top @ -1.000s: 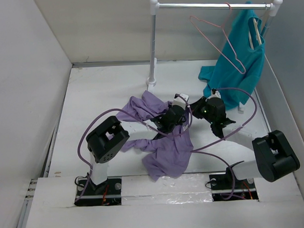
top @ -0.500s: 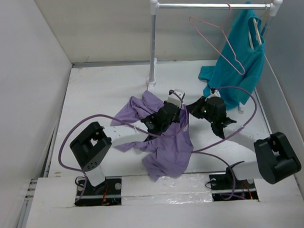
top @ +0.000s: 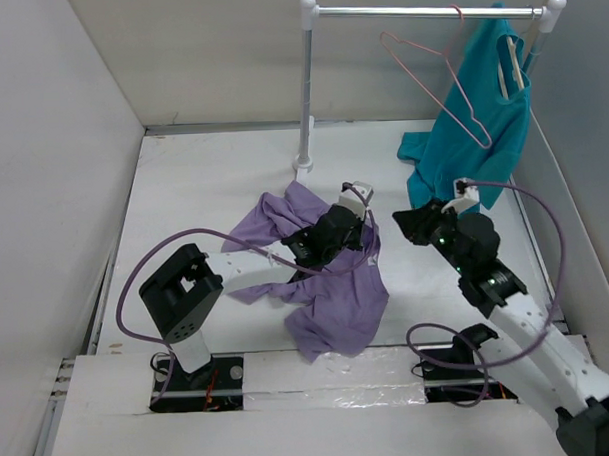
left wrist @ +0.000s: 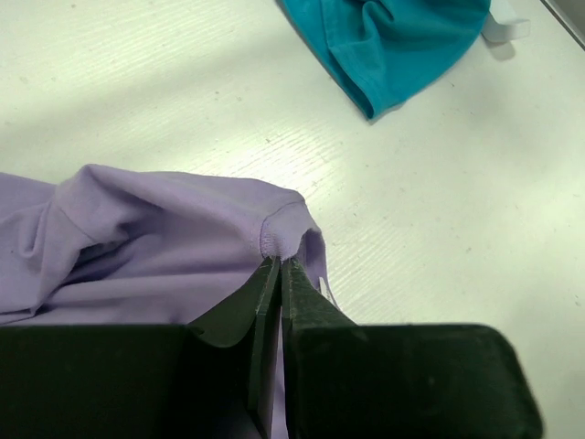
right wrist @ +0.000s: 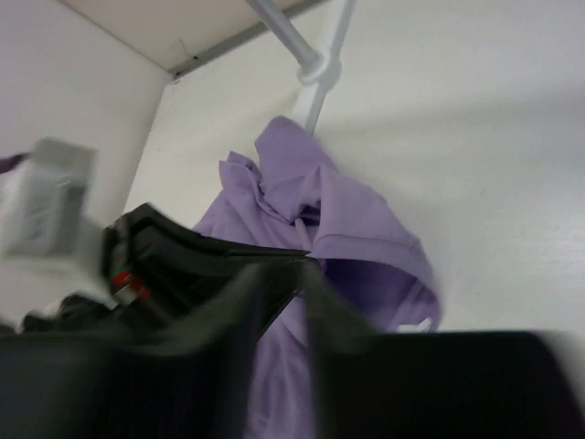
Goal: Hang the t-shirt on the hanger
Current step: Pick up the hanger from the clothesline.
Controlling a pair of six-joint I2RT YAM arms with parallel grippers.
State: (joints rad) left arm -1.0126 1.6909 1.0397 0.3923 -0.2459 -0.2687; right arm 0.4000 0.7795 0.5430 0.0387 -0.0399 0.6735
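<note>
The lavender t-shirt point(top: 332, 292) lies crumpled on the white table, between the arms. My left gripper point(top: 363, 234) is shut on a fold at the shirt's right edge. The left wrist view shows its tips point(left wrist: 279, 261) pinching the fabric point(left wrist: 164, 229). My right gripper point(top: 402, 223) hovers just right of the shirt. In the blurred right wrist view it point(right wrist: 285, 274) stands slightly open and empty beside the t-shirt point(right wrist: 356, 219). The pink wire hanger point(top: 450, 83) hangs empty on the rail point(top: 427, 12).
A teal shirt point(top: 481, 132) on a pale hanger hangs at the rail's right end, its hem on the table point(left wrist: 393, 46). The rack's white pole point(top: 305, 88) stands behind the t-shirt. White walls close in left, back and right.
My right arm has drawn back to the right, away from the t-shirt. My left arm's elbow swung left earlier, and its gripper stays shut on the shirt's edge.
</note>
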